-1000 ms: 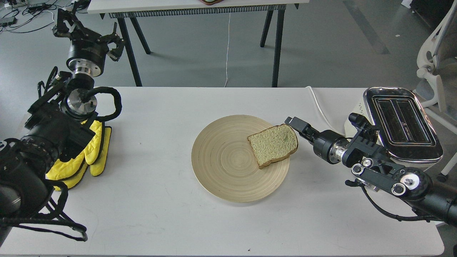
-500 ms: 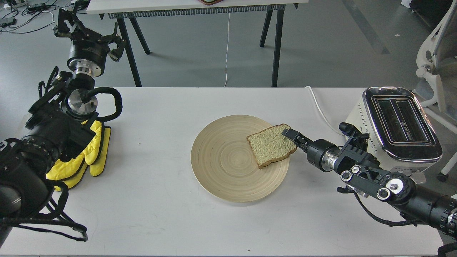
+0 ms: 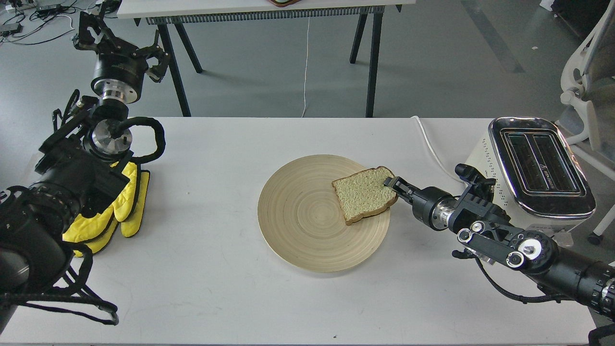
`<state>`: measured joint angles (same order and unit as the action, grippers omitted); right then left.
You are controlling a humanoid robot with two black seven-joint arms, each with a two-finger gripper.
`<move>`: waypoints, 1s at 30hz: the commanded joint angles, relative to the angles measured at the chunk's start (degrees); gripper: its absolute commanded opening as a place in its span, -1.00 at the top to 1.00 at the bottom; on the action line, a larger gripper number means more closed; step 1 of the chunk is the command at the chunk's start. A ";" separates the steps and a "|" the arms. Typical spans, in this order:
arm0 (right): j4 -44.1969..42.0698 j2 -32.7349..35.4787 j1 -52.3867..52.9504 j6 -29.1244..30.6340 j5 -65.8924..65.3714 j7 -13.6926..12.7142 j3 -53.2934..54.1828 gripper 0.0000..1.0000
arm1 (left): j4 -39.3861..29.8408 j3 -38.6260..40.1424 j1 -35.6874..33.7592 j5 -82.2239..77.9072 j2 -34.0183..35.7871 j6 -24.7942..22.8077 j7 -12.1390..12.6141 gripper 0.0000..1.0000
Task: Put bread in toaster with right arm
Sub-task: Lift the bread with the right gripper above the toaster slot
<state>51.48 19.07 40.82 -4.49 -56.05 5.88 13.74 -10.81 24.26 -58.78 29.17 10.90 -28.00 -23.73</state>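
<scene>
The bread point(image 3: 362, 194), a tan slice with a brown crust, lies on the right part of the round wooden plate point(image 3: 298, 226). My right gripper point(image 3: 390, 183) comes in low from the right, and its slim black fingers pinch the slice's right crust edge. The slice's right side sits slightly raised. The cream-white toaster point(image 3: 540, 168) with a chrome top and two empty slots stands at the table's right edge, just behind my right arm. My left gripper point(image 3: 120, 45) is raised beyond the table's far left corner, fingers spread, holding nothing.
A yellow mitt point(image 3: 120, 206) lies at the table's left under my left arm. The toaster's white cord point(image 3: 430, 144) runs over the table's far edge. Another table's black legs point(image 3: 372, 62) stand behind. A white chair point(image 3: 586, 81) is at far right.
My right gripper has dropped and moved left to the bread's right edge and closed on it. The slice has shifted slightly left, and its right edge has lifted. The left arm has not moved.
</scene>
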 commanded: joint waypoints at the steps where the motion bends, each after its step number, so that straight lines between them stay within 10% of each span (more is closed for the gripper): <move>1: 4.84 2.45 1.54 0.01 0.15 0.09 0.84 0.78 | 0.00 0.26 0.07 0.09 0.00 0.00 -0.09 -1.00; 20: 33.85 49.64 10.78 -0.60 -6.87 0.97 2.34 0.78 | 0.00 0.09 0.07 0.09 0.00 0.00 -0.08 -1.00; 30: 34.04 57.22 9.72 -1.48 -9.69 -0.08 -0.20 0.78 | 0.00 0.09 0.07 0.09 -0.09 0.00 0.00 -1.00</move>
<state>85.92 76.03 51.08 -5.30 -65.68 6.33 14.64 -10.81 24.34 -58.71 29.20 10.87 -28.00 -23.78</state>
